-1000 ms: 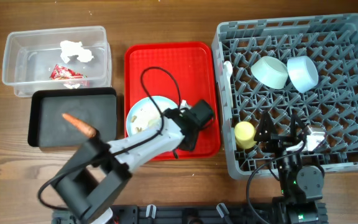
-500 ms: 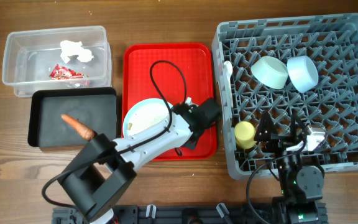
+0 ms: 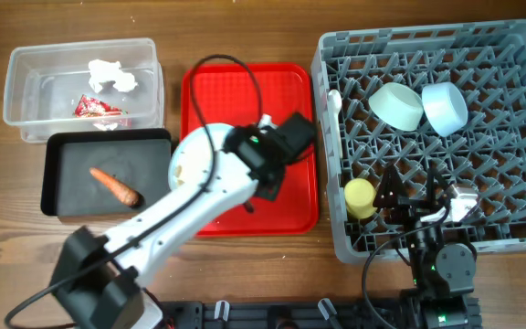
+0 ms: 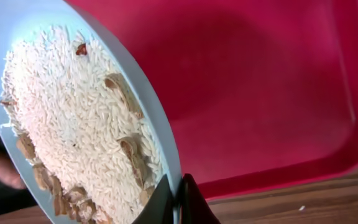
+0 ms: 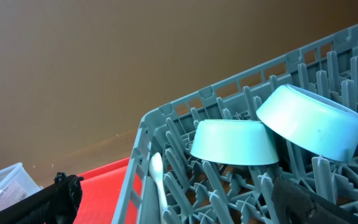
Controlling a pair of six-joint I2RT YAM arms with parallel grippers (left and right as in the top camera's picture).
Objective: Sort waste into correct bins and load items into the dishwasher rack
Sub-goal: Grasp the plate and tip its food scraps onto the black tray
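My left pincer clamps the rim of the light blue plate. The plate is tilted, crumbs aboard, overhanging the red tray's left edge, with bare tray floor beyond. Half a second ago it sat lower, further inside that tray. My right pincer gapes, right of the tray.

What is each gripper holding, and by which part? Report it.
Left gripper pinches the plate by its rim. Right gripper is open, holding nothing.
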